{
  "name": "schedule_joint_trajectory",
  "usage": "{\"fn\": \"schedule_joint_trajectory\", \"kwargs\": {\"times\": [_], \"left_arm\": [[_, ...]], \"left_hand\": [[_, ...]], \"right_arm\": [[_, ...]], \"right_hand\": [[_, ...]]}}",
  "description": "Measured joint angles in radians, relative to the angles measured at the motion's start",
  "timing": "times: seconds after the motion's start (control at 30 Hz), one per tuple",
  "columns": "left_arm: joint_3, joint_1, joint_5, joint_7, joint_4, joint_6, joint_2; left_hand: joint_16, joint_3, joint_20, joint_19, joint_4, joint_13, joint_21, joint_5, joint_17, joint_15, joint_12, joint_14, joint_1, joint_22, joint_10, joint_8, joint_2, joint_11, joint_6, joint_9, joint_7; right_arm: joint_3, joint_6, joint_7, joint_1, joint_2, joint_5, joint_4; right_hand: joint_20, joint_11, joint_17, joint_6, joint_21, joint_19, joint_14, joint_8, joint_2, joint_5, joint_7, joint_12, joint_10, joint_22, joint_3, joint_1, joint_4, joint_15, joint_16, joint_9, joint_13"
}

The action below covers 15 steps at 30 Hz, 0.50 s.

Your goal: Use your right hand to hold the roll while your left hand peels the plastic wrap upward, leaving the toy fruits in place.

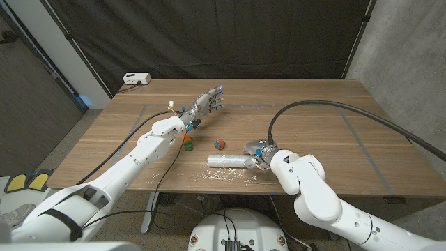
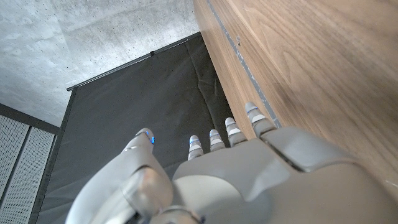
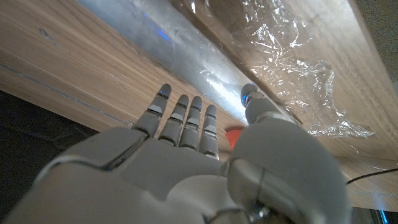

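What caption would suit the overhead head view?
Right hand at the plastic-wrap roll, left hand raised with fingers spread, toy fruits between them.

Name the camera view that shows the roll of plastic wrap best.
The head view: the roll lies on the table, its right end hidden by the right hand. The right wrist view catches just a blurred close stretch. The left wrist view faces away.

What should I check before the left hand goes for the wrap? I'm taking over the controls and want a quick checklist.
1. Right hand at the roll: ok, at its right end; a firm grip, cannot tell.
2. Left hand free: ok, fingers apart, holding nothing.
3. Left hand near the wrap: not ok, raised toward the far side of the table.
4. Loose plastic wrap reachable: ok, crumpled on the table in front of the roll.
5. Toy fruits undisturbed: ok, lying behind the roll.
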Motion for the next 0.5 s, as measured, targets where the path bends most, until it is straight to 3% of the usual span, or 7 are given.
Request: {"fn": "schedule_joint_trajectory", "kwargs": {"times": [0.3, 0.5], "left_arm": [[0.001, -0.006, 0.000, -0.008, 0.004, 0.002, 0.000], [0.001, -0.009, -0.003, -0.017, 0.008, 0.004, -0.002]], "left_hand": [[0.000, 0.000, 0.000, 0.000, 0.000, 0.000, 0.000, 0.000, 0.000, 0.000, 0.000, 0.000, 0.000, 0.000, 0.000, 0.000, 0.000, 0.000, 0.000, 0.000, 0.000], [0.000, -0.004, 0.000, 0.000, 0.004, 0.000, 0.000, 0.000, 0.000, 0.000, 0.000, 0.011, 0.000, 0.000, 0.000, 0.000, 0.000, 0.000, 0.000, 0.000, 0.000]], "right_arm": [[0.036, 0.049, -0.034, -0.060, 0.049, -0.091, 0.044], [0.070, 0.070, -0.073, -0.114, 0.094, -0.138, 0.096]], "right_hand": [[-0.010, -0.006, 0.003, 0.023, 0.016, 0.032, 0.054, 0.000, 0.002, -0.005, -0.007, 0.008, 0.033, 0.003, -0.006, 0.070, 0.006, -0.001, 0.013, 0.000, 0.000], [-0.057, -0.048, 0.025, 0.195, 0.093, 0.136, 0.261, 0.035, 0.010, -0.011, -0.038, 0.053, 0.206, 0.026, -0.051, 0.199, 0.016, -0.009, 0.081, 0.000, 0.000]]}}
